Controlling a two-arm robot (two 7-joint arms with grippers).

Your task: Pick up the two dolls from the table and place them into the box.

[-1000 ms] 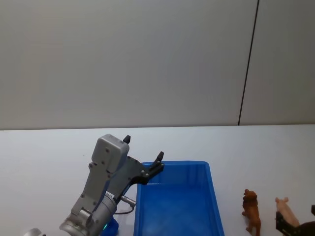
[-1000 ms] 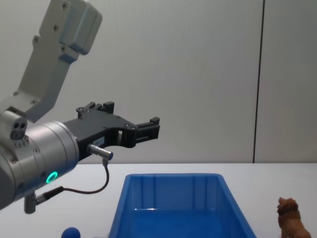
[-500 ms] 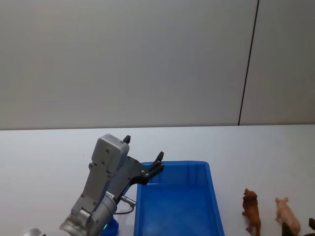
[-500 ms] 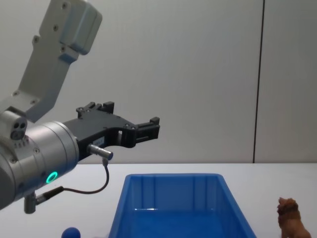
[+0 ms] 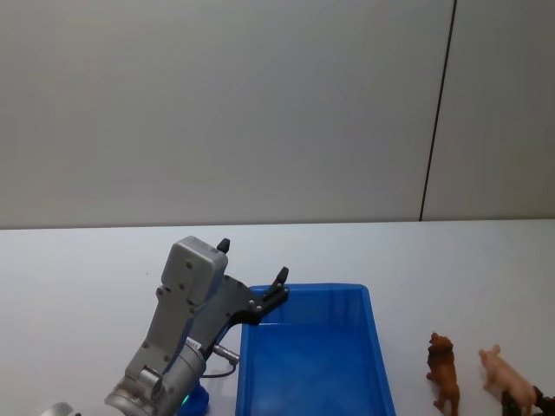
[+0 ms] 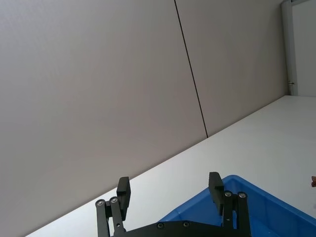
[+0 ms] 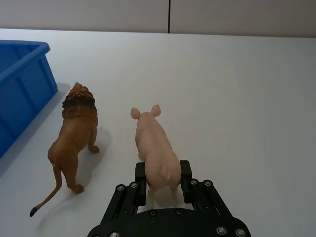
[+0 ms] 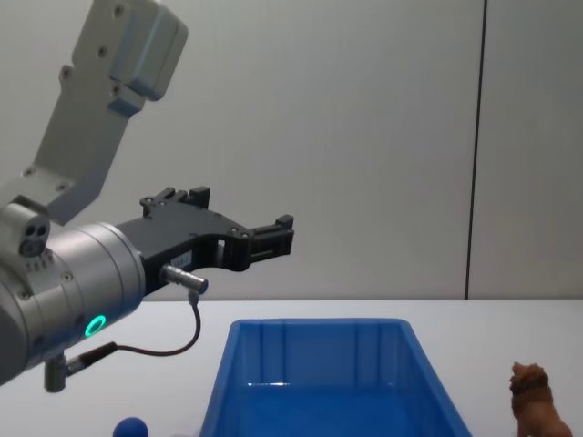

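Two grippers: left gripper (image 6: pixel 169 183) spread apart over rim of box (image 5: pixel 303 288), right gripper (image 7: pixel 163 170) clamped on pink pig (image 7: pixel 150 143) beside lion (image 7: pixel 76 128).

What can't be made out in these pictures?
- Dark-blue toy: cut by the chest view's bottom edge; in the head view the left arm covers most of it.
- Lion: legs cut off by the chest view's bottom edge.
- Blue bin: near end runs off the head view's bottom edge.
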